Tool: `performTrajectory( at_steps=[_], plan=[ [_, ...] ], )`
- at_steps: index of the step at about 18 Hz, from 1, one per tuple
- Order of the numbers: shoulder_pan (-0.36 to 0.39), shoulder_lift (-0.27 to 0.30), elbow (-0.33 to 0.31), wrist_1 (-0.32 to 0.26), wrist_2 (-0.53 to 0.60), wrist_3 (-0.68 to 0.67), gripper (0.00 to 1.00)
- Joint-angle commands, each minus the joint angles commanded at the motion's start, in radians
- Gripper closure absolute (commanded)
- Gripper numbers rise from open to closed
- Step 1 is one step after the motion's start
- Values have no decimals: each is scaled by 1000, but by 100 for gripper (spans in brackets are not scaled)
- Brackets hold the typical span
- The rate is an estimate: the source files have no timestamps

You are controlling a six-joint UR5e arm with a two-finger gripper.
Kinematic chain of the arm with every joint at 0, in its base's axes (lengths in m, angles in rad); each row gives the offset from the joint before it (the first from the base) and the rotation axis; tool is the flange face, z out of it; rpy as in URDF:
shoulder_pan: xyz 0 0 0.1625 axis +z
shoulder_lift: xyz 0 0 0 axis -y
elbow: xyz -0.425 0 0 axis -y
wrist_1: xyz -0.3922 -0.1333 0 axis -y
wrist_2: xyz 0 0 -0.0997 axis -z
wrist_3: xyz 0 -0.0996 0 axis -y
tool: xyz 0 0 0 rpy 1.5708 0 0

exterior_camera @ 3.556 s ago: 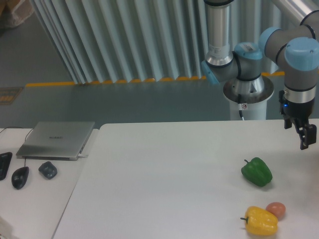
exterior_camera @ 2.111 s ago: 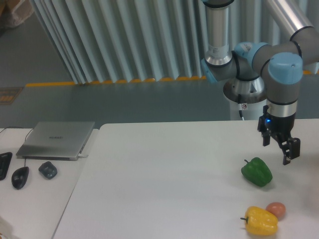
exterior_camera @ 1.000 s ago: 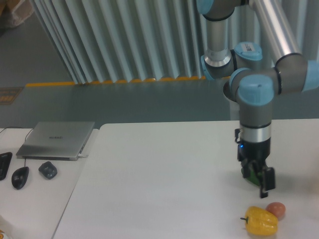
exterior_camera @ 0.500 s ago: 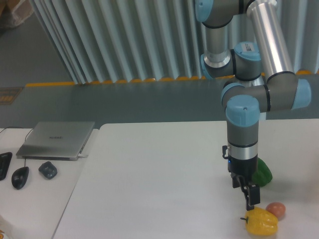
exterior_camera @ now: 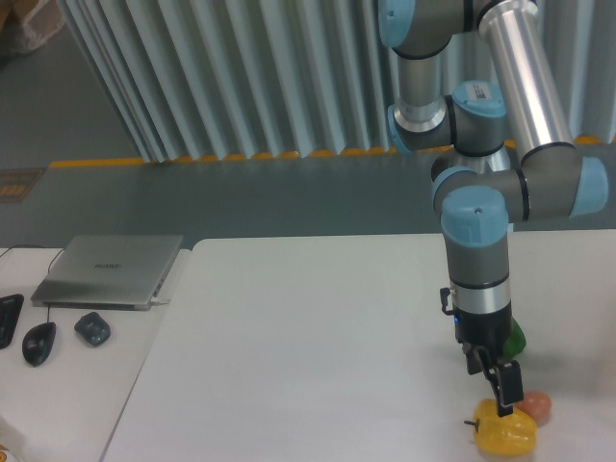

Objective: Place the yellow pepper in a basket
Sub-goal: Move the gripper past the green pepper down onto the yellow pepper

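1. Camera view shows the yellow pepper lying on the white bench near its front right edge, stem pointing left, with a small orange-red egg-shaped thing just beside it on the right.
2. A green pepper sits further back, mostly hidden behind the arm's wrist.
3. No basket is visible, so the drop-off place cannot be told from here.
4. The arm's forearm hangs vertical, wrist straight down, which suits a top grasp on the yellow pepper.
5. The end effector sits well above the level of the pepper's top; whether its fingers are apart or already closing cannot be told, since only one dark finger reads clearly.
6. By my judgement the pepper is not yet lifted: it rests flat on the bench.
7. Off to the left lie a laptop and two mice.
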Motion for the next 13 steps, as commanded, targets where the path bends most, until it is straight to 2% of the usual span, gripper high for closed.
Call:
performTrajectory(
  at_steps=[7, 10, 13],
  plan=[
    [2, -34, 31, 3, 31, 0, 0],
    [0, -52, 34, 41, 31, 0, 0],
    [0, -72, 29, 43, 31, 0, 0]
  ],
)
